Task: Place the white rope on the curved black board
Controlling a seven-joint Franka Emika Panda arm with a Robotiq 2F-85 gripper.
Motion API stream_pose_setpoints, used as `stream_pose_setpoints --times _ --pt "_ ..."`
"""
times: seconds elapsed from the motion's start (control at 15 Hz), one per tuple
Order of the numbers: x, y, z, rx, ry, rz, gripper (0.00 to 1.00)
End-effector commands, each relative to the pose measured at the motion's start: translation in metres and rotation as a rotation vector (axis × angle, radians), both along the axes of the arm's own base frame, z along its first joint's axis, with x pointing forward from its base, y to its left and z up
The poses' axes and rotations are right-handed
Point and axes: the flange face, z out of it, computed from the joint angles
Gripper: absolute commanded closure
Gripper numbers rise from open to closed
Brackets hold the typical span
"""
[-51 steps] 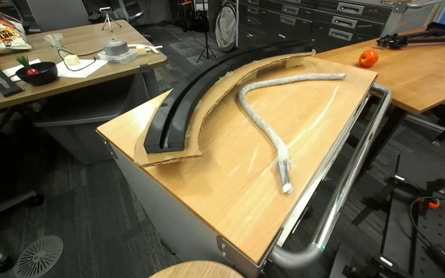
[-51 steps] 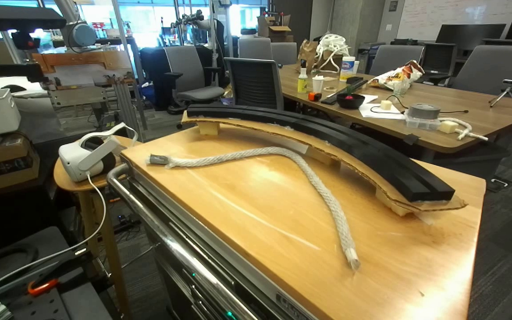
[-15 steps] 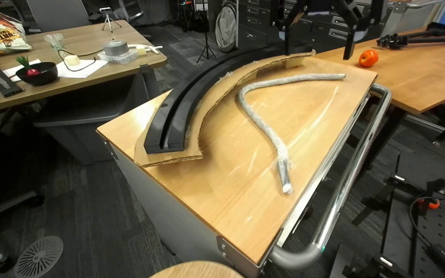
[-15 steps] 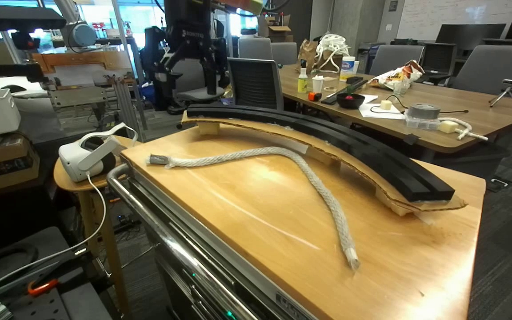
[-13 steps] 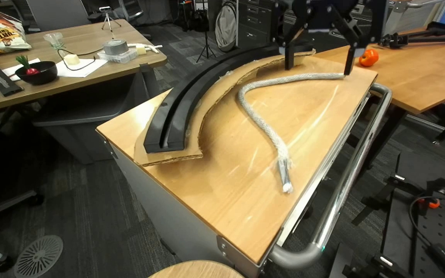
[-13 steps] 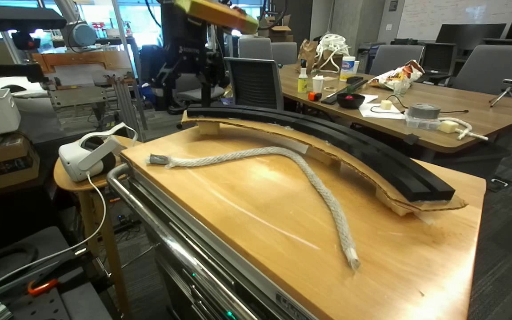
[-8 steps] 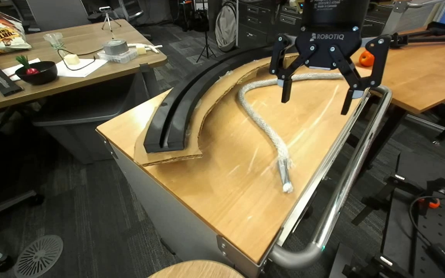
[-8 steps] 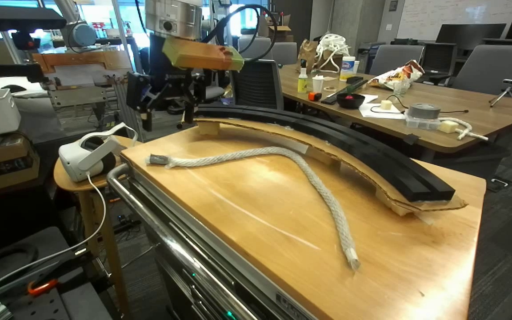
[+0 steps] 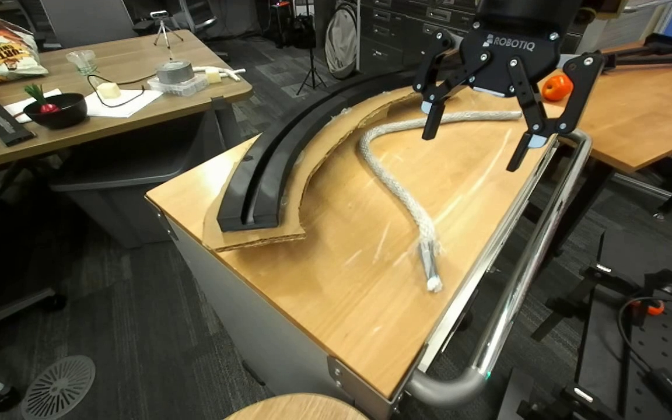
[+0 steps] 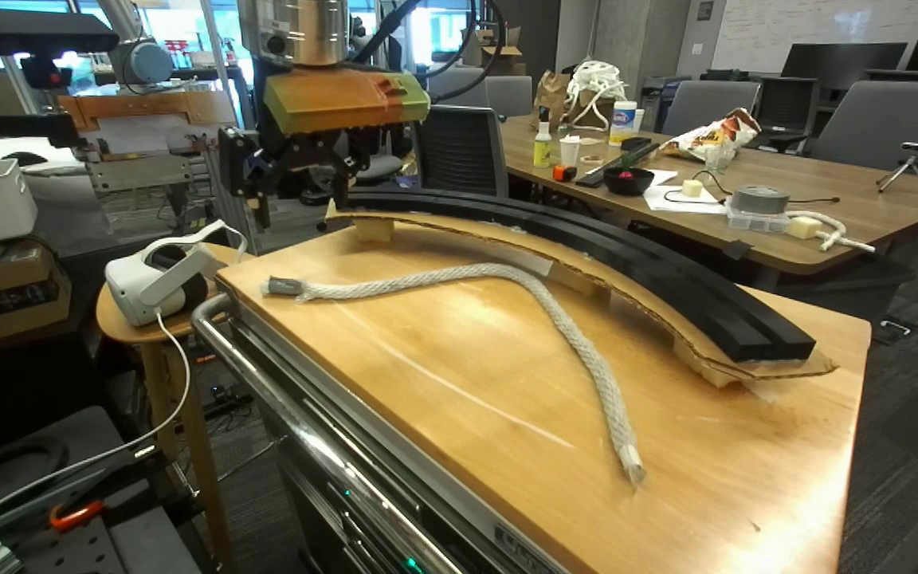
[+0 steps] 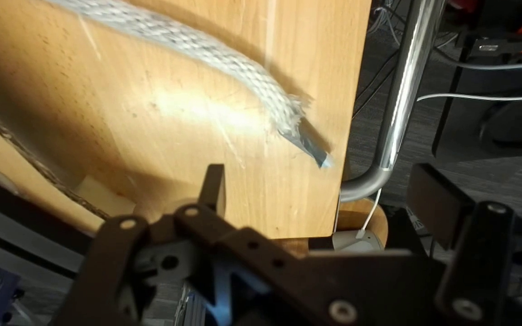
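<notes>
A light wooden tabletop (image 9: 336, 286) carries the setup. Along one long side lies a brown corrugated cardboard base (image 9: 312, 156), propped on pale yellow blocks (image 10: 702, 363), presumably for height. On it sits the curved matte-black board (image 10: 634, 253) with a lengthwise groove (image 9: 255, 185). The thick, grey-white braided rope (image 9: 393, 185) rests bent on the tabletop, apart from the board; that groove is presumably its intended seat. Clear of the rope, the black Robotiq gripper (image 9: 470, 151) holds its fingers wide apart around nothing, probably to straddle it. Grey tape (image 11: 306, 146) binds one rope end, likely against fraying.
</notes>
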Motion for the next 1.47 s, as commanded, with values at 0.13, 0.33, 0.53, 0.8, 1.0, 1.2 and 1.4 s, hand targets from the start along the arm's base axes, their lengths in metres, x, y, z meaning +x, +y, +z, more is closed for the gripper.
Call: stream_pose_setpoints --times 0.13,0.33,0.53,0.8,1.0,1.2,1.4 --pt "0.0 0.0 0.0 -0.001 0.0 -0.001 0.0" --pt "0.0 0.004 -0.002 -0.018 -0.058 0.028 0.0" --pt "0.0 0.019 -0.019 -0.056 -0.139 0.123 0.0" --pt "0.007 0.038 -0.044 -0.07 -0.153 0.224 0.0" --pt "0.002 0.033 -0.046 -0.071 -0.108 0.185 0.0" --pt "0.002 0.035 -0.048 -0.07 -0.105 0.185 0.0" --pt "0.006 0.041 -0.058 -0.072 -0.09 0.18 0.0"
